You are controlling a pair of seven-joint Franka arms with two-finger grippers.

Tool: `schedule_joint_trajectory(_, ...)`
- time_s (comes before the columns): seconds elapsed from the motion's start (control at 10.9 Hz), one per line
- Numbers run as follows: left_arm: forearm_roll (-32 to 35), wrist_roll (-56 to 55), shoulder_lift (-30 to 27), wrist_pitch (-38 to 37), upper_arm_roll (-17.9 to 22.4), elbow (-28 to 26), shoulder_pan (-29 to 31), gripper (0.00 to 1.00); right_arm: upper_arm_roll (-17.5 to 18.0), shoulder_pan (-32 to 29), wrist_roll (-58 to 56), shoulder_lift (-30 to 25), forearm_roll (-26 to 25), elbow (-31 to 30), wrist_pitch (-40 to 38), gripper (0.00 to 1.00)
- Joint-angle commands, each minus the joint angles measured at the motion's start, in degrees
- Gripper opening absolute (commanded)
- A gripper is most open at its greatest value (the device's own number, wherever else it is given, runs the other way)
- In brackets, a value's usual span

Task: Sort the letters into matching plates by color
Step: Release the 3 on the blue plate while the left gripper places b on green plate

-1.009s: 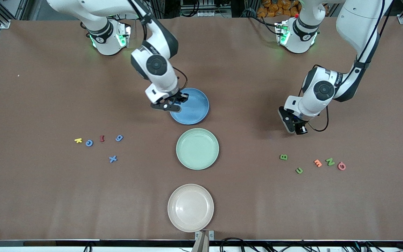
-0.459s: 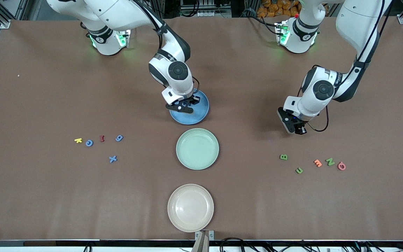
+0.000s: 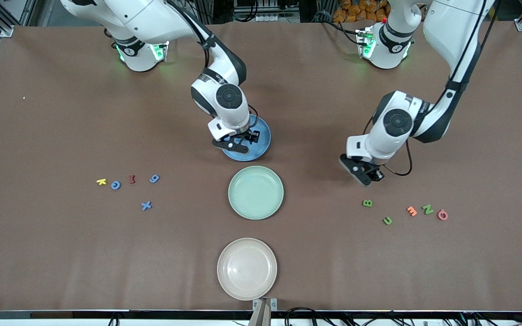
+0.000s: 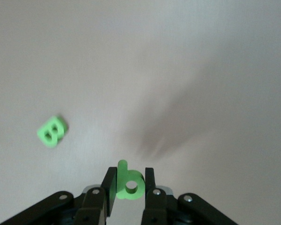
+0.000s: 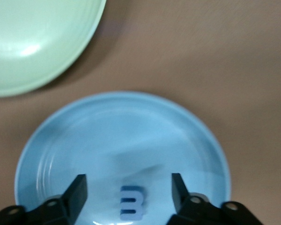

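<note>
Two pincers: both are in play, one at each plate-bound errand.
Loose pieces toward the right arm's end: yellow foam K (image 3: 101, 181), blue foam C (image 3: 115, 184), dark red foam I (image 3: 132, 179), blue foam 9 (image 3: 154, 178) and blue foam X (image 3: 146, 205) lie flat on the brown counter (image 3: 61, 253).
Right pincer (image 3: 238, 144): spread wide, gripping nothing, low over the round blue plate (image 3: 261, 136).
Blue foam m (image 5: 131, 202): flat in that plate between the parted fingers; its long axis runs crosswise to the line joining them.
Pale green round plate (image 3: 255, 192): empty, nearer the camera than the blue one; a cream plate (image 3: 247, 269) sits nearer again.
Left pincer (image 3: 364, 174): clamped on a small green foam b (image 4: 129, 183), over bare counter.
Green b's pose: held by its edges, stem and long axis pointing out along the fingers.
Pieces toward the left arm's end: green B (image 3: 367, 203), green U (image 3: 387, 220), orange E (image 3: 411, 210), green N (image 3: 427, 209), pink Q (image 3: 442, 214).
Step, as I judge it: blue drop done, green delivery pending.
Next move: carry the b over the green plate, lower, release.
</note>
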Motion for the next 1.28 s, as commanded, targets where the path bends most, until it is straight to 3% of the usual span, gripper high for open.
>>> schedule_joint_trajectory(0.0, -0.03, -17.41, 7.27, -3.55, 0.06, 14.02, -5.68, 0.0, 2.7, -9.53, -2.59, -7.39, -0.91, -2.26, -8.13, 1.0)
schedule_joint_trajectory(0.37, -4.78, -36.31, 11.66, -3.56, 0.15, 26.6, -13.5, 0.0, 2.61, -25.52, -26.3, -7.41, -1.26, -3.68, -7.44, 1.0)
schedule_joint_trajectory(0.64, -4.43, -44.77, 16.32, -3.29, 0.41, 32.58, -18.94, 0.0, 2.26, -32.56, -26.7, -5.66, -0.83, -3.85, -5.0, 0.91)
schedule_joint_trajectory(0.83, -3.73, -52.05, 18.7, -1.63, 2.42, 35.32, -24.39, 0.0, 2.17, -34.16, -24.59, -4.43, -0.21, -6.56, 1.05, 0.85)
schedule_joint_trajectory(1.01, -3.81, -56.81, 19.58, 1.62, 7.16, 35.68, -29.05, 0.0, 0.77, -34.16, -24.58, -3.11, -0.3, -9.47, 5.99, 0.84)
schedule_joint_trajectory(1.19, -3.55, -65.77, 21.95, 2.25, 10.33, 38.74, -32.31, 0.0, 0.59, -34.51, -24.58, -3.01, -0.3, -10.35, 6.1, 0.79)
